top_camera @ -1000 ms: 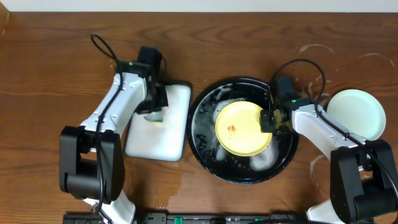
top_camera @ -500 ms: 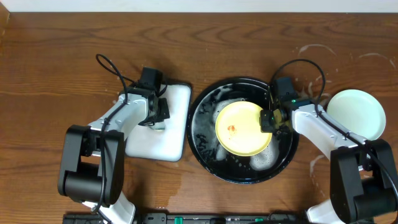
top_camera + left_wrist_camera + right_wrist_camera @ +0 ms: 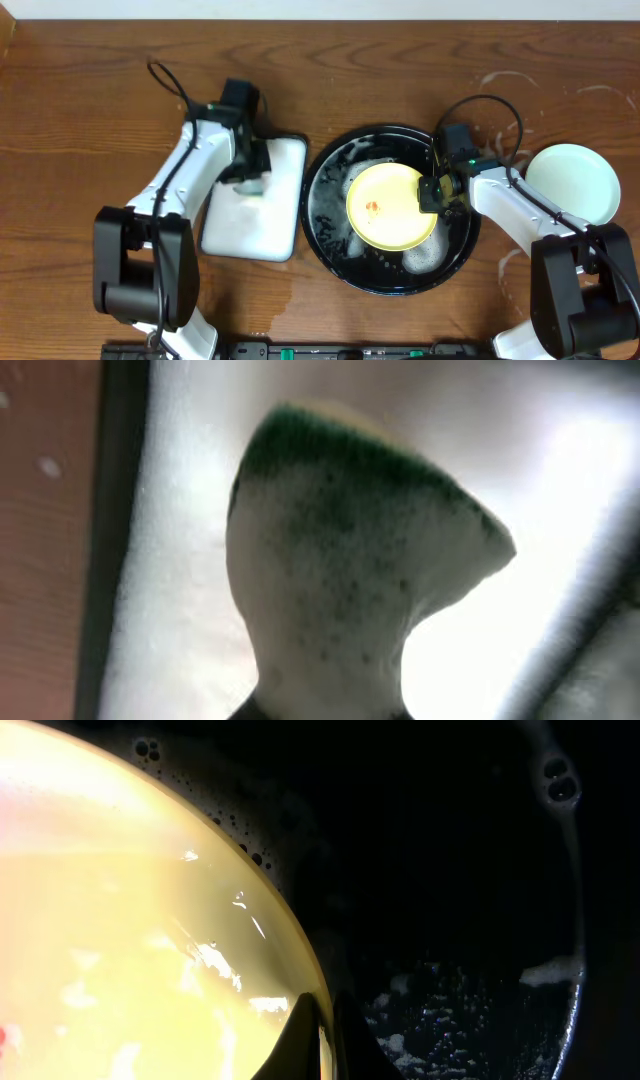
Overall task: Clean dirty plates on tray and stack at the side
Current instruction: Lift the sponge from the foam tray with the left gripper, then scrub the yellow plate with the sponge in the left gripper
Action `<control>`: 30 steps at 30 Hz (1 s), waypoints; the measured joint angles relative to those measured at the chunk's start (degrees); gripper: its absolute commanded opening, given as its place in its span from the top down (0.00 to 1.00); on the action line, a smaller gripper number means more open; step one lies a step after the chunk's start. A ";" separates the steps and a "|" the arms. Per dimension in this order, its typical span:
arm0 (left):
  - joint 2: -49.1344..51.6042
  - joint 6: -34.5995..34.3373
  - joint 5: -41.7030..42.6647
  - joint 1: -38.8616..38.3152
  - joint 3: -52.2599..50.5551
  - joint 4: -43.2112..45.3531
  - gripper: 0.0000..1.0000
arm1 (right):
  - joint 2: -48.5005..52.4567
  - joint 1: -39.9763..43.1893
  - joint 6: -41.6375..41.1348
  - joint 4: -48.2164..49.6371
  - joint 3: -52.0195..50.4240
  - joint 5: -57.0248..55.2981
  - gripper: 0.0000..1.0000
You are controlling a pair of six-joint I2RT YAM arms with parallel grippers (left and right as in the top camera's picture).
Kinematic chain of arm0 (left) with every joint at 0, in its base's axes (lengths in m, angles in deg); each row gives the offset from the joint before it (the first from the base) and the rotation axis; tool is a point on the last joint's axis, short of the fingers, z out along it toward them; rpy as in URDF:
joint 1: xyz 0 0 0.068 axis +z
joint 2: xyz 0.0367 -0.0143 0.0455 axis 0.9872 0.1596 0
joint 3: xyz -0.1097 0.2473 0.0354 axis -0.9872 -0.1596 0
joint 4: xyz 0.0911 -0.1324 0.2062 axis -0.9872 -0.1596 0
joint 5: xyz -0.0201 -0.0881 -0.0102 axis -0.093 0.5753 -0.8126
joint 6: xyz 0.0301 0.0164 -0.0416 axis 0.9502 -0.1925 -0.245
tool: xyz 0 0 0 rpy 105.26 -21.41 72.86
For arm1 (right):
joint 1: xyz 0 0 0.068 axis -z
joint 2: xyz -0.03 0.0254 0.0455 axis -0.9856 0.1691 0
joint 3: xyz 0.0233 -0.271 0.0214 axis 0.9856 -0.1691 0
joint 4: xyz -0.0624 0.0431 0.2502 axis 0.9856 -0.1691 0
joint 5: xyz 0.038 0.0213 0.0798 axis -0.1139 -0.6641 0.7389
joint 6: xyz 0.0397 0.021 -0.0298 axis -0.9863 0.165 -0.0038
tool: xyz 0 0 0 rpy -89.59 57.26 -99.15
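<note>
The right end effector (image 3: 435, 193) pinches the rim of the pale yellow round plate (image 3: 385, 205) in the foamy round black tray (image 3: 318, 225). The left end effector (image 3: 250, 180) pinches a soapy green sponge (image 3: 350, 560). The plate looks stiff and slippery, so hold its rim tight.

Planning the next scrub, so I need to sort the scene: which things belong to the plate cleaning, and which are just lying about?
Job: yellow plate, pinched by the right gripper; black tray; mint-green plate at the side; sponge in the left gripper; white dish under the sponge.
Lying about: water rings on the table.
</note>
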 measured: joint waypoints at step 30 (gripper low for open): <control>18.73 -20.37 20.28 -30.25 8.74 19.61 0.93 | 0.00 0.39 0.15 0.11 0.00 0.76 0.99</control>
